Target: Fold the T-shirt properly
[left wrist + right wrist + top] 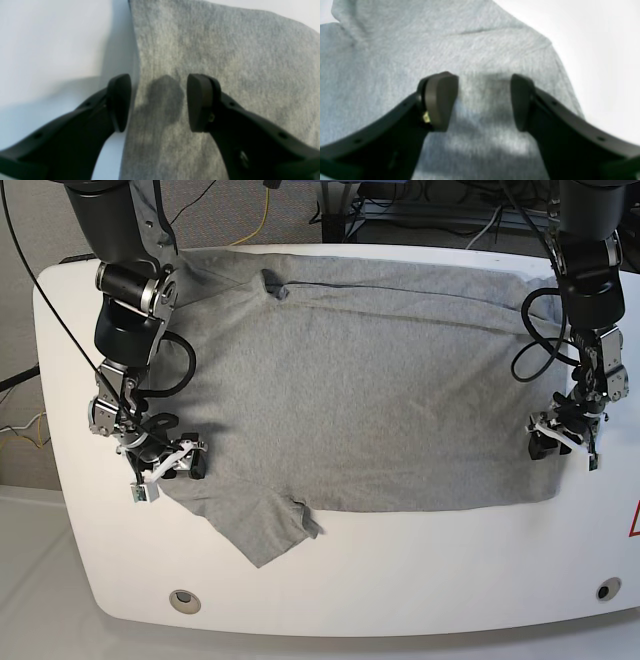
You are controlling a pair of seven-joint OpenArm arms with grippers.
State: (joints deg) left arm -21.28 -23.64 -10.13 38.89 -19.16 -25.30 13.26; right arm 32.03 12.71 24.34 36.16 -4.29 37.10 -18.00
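In the left wrist view we see the left gripper [158, 102] open and empty over the T-shirt [225, 75] edge. In the right wrist view the right gripper [485, 101] gapes empty above plain grey cloth. From the base view, no lettering shows; the shirt lies spread across the white table [400, 580], both arms reaching down at its side edges.

T-shirt [350, 395] spread flat across white table [400, 580].

One grey T-shirt [350, 380], one white table [400, 580], and two robot arms [125, 300].
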